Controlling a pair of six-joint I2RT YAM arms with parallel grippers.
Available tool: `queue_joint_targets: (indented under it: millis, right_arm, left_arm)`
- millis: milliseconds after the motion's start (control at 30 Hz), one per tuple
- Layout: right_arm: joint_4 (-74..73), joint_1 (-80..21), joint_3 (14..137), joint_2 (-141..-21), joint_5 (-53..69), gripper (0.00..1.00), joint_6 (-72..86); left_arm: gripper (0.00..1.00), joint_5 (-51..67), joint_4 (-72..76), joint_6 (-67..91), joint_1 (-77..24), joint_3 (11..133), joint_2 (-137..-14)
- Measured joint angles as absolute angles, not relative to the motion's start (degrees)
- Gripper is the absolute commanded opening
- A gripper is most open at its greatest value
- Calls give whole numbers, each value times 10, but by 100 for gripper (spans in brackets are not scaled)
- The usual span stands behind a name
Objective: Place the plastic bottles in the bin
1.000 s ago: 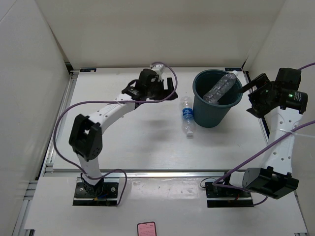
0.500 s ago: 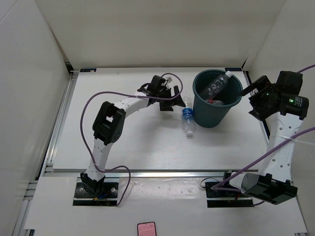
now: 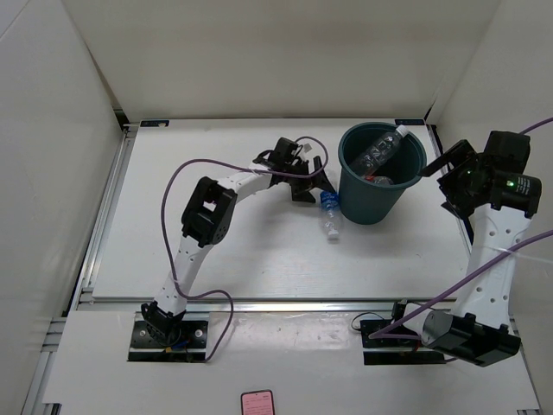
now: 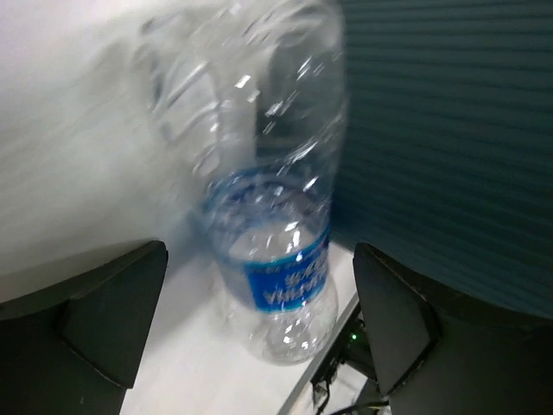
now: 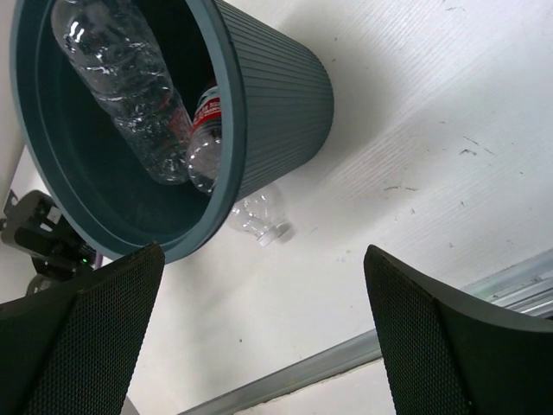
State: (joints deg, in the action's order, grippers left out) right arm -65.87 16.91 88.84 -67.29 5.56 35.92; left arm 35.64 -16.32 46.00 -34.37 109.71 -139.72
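Note:
The bin (image 3: 350, 173) stands at the back right of the table. Inside it a clear unlabelled bottle (image 3: 378, 151) leans with its white cap near the rim, and a red-labelled bottle (image 5: 204, 121) lies beneath it. A blue-labelled bottle (image 3: 328, 212) lies on the table against the bin's left side. My left gripper (image 3: 315, 186) is open at that bottle's far end. In the left wrist view the bottle (image 4: 276, 259) sits between the spread fingers (image 4: 104, 320), beside the bin wall (image 4: 449, 147). My right gripper (image 3: 445, 181) hangs open to the right of the bin, holding nothing.
White walls enclose the table on three sides. A metal rail (image 3: 285, 303) runs along the table's near edge. A purple cable (image 3: 186, 173) loops above the left arm. A small pink object (image 3: 257, 402) lies in front of the arm bases.
My left arm has swung right and down to the blue-labelled bottle. The unlabelled bottle, earlier propped across the bin's rim, has slid deeper inside. The right gripper barely shifted.

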Motion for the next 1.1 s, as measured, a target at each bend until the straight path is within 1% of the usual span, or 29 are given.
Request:
queue_joint_targets:
  millis: [67,100,200,233,300,333,400,433,533,633,733,800,900,1000,1033,1100]
  right_arm:
    - [-662,169,886,-670,51,100,356]
    - [-663,169,886,-670,48,100,355]
    - [-663,169,882,-669,43,100,354]
    - [-663,169,878,-669,42,100,353]
    - [-663,169,868,-668,41,100,351]
    - [-663,169,864,-667,42,100,351]
    - [-663,169,844,-667,42,100,351]
    - [-663,169,837,-667,42,100,351]
    - [-663,169,824,-667,43,100,353]
    - [-658,169,820,-667,48,100,356]
    - [-656,169,819,-671,54,100,359]
    - [-653,169,819,-674,58,100,361]
    - [-651,169,819,-682,62,100,365]
    - [-647,169,820,-693,66,100,371]
    - [-646,169,821,-697,66,100,373]
    - [-649,169,836,-707,67,100,373]
  left_arm:
    - [100,371,-161,464,-346,1123,-1415]
    - [87,377,-158,468,-348,1133,-1423]
    - [63,401,-158,482,-354,1145,-1441]
    - [49,414,-158,486,-356,1145,-1447]
    - [39,442,-149,488,-353,1133,-1449]
    - [31,453,-140,486,-351,1119,-1444]
    - [25,477,-126,478,-343,1062,-1417]
    - [24,486,-124,475,-336,1036,-1400]
    - [25,486,-145,474,-297,976,-1350]
    - [25,442,-179,472,-231,947,-1291]
    - [25,381,-199,452,-170,951,-1213]
    - [27,352,-215,423,-149,1012,-1174]
    - [32,325,-202,376,-165,1163,-1159]
    - [36,307,-167,343,-228,1292,-1161]
    - [39,305,-162,335,-254,1331,-1168]
    - [44,298,-150,323,-302,1399,-1196]
